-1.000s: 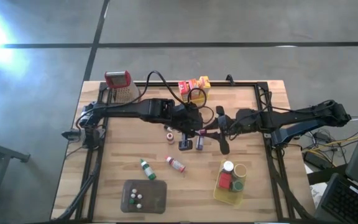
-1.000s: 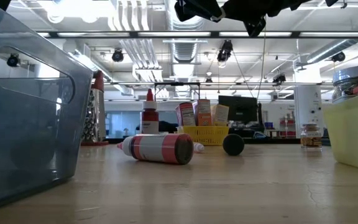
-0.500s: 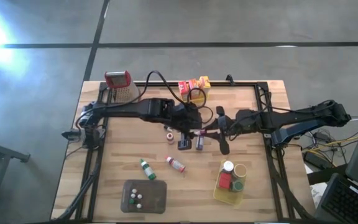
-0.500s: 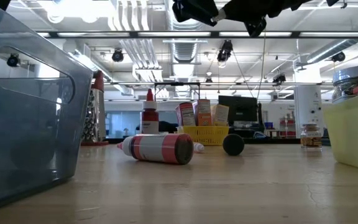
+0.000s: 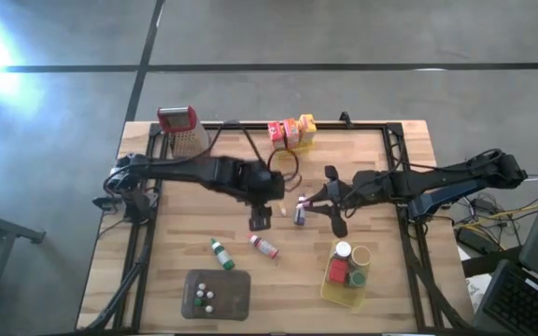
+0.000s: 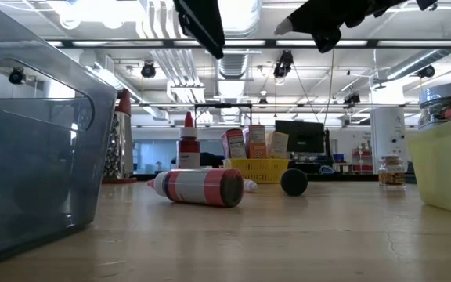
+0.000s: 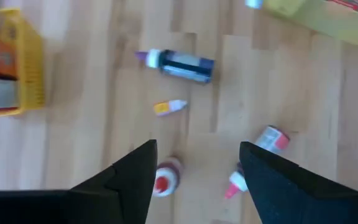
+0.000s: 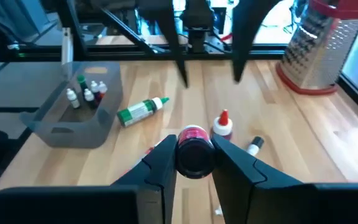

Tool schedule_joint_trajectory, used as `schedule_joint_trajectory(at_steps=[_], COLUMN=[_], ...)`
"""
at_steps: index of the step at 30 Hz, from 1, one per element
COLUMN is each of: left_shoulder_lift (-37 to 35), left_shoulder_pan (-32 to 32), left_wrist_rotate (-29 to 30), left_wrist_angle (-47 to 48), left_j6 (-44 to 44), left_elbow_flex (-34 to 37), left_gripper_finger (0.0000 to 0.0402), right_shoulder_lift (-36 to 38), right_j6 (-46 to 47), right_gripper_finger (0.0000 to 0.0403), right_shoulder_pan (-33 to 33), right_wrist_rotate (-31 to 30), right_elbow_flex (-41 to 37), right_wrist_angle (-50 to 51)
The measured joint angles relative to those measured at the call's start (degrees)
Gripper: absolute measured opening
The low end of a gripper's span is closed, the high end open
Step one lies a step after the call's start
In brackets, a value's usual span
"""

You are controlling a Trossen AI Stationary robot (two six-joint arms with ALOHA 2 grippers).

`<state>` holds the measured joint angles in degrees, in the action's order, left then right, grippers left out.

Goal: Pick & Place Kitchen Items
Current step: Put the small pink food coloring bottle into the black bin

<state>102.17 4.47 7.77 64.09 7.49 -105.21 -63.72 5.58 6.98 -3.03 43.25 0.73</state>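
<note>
Above the light wooden table (image 5: 176,210), the left gripper (image 5: 260,217) hangs with fingers spread and empty, near the yellow plastic basket (image 5: 344,291). Nearer that basket, the right gripper (image 8: 194,163) pinches a small dark-based bottle (image 8: 195,152), clear of the tabletop.

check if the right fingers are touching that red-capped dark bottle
Not touching: the right wrist view shows the red-capped bottle standing on the table beyond both fingers.

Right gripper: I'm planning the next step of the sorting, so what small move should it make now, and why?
Probably swing toward the yellow basket without letting go. The right gripper is shut on a small dark-based bottle and holds it up off the table, and that basket already has a few sorted items in it, so it looks like the natural place to drop this one.
</note>
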Motion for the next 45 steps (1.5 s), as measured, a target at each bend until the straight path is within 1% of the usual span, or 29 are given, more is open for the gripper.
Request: schedule_joint_trajectory(at_steps=[3,5,7,9,12,15,17,18,20,22,24,26,29,31,35,41,45], left_shoulder_lift=[-2.49,-4.90,-7.92,-11.32,-16.33,-19.52,-20.38,-20.49,-20.50,-20.50,-20.50,-20.50,-20.01,-19.37,-16.46,-11.73,-10.13], left_shoulder_pan=[2.37,4.32,6.32,8.30,10.31,10.47,10.25,9.89,9.00,8.13,7.57,7.52,7.58,7.58,7.61,7.23,7.18], left_wrist_rotate=[2.05,5.22,8.46,12.02,16.34,16.99,16.93,16.87,16.33,16.24,15.81,13.82,9.41,7.79,7.58,7.57,7.92], left_wrist_angle=[-7.81,-15.04,-23.30,-33.58,-54.47,-78.46,-94.39,-100.88,-110.51,-114.38,-114.86,-114.66,-114.55,-114.56,-114.55,-114.45,-114.49], left_j6=[0.41,0.49,0.52,0.49,-1.09,-2.95,-3.11,-3.13,-2.63,-0.34,0.80,0.47,-3.33,-7.79,-15.50,-19.42,-21.70], left_elbow_flex=[7.14,12.85,19.48,26.70,38.15,48.91,54.83,57.23,60.64,62.49,62.96,62.89,61.66,60.62,58.06,53.40,50.71], left_gripper_finger=[0.0228,0.0226,0.0223,0.0222,0.0222,0.0222,0.0222,0.0222,0.0222,0.0222,0.0222,0.0222,0.0222,0.0222,0.0222,0.0222,0.0217], right_shoulder_lift=[0.04,0.13,0.13,0.13,0.13,-0.12,-0.09,-0.09,-0.13,-0.28,-0.34,-0.39,-0.37,-0.37,-0.37,-0.37,-0.37], right_j6=[-0.04,-0.05,-0.18,-0.25,-1.18,-2.60,-3.88,-4.38,-5.21,-5.91,-5.97,-5.83,-5.84,-5.79,-5.75,-5.64,-5.75], right_gripper_finger=[0.0072,0.0069,0.0070,0.0076,0.0085,0.0081,0.0075,0.0072,0.0070,0.0073,0.0081,0.0086,0.0085,0.0078,0.0070,0.0088,0.0084], right_shoulder_pan=[0.80,1.37,1.78,1.91,1.91,1.91,1.88,1.88,1.88,1.88,1.91,1.91,1.91,1.91,1.91,1.93,2.06], right_wrist_rotate=[-0.10,-0.13,0.02,0.02,-0.01,0.07,0.04,0.05,0.21,1.05,1.76,1.82,1.81,1.84,1.97,1.97,2.01], right_elbow_flex=[-2.06,-4.27,-6.91,-9.51,-13.44,-16.22,-16.49,-16.49,-15.85,-14.86,-14.62,-14.55,-14.56,-14.61,-14.61,-14.63,-14.63], right_wrist_angle=[-3.40,-6.88,-12.25,-18.83,-31.71,-42.93,-45.41,-45.99,-46.00,-45.14,-44.38,-44.37,-44.56,-44.55,-44.63,-44.61,-44.59])
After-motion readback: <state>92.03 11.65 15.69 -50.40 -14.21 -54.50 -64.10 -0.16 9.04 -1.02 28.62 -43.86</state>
